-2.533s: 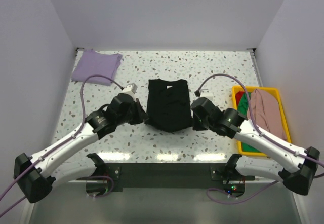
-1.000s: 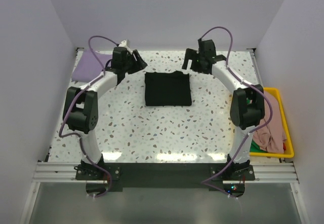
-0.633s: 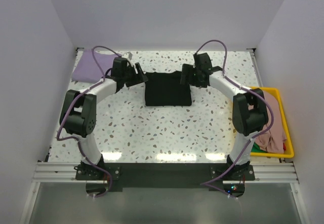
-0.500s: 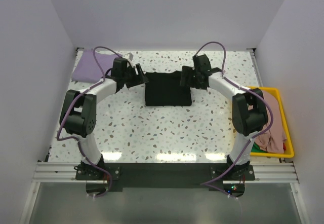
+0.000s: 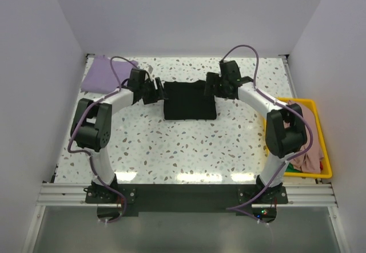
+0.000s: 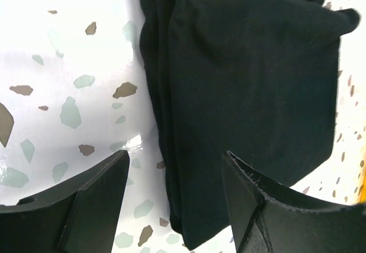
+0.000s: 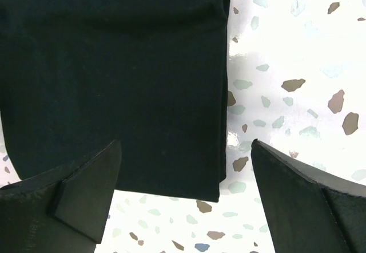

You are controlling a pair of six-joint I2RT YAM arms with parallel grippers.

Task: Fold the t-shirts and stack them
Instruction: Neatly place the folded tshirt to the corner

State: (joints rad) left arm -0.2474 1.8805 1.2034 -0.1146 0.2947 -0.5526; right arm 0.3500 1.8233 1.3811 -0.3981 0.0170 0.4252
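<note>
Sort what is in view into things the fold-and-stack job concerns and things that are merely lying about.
Job's own:
- folded black cloth t-shirt, mid-table
- folded pale lavender cloth t-shirt, far left corner
- crumpled dusty pink cloth t-shirt, right edge

Just there:
- yellow plastic bin, holding the pink one
- speckled white tabletop

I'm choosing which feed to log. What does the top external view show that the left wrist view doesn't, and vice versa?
Only top external: the lavender t-shirt at the far left corner, the yellow bin holding a pink t-shirt, and the right gripper, open. Only left wrist: the stacked fold layers along the black t-shirt's edge. Both: the folded black t-shirt, the speckled table and the open left gripper at its edge.
</note>
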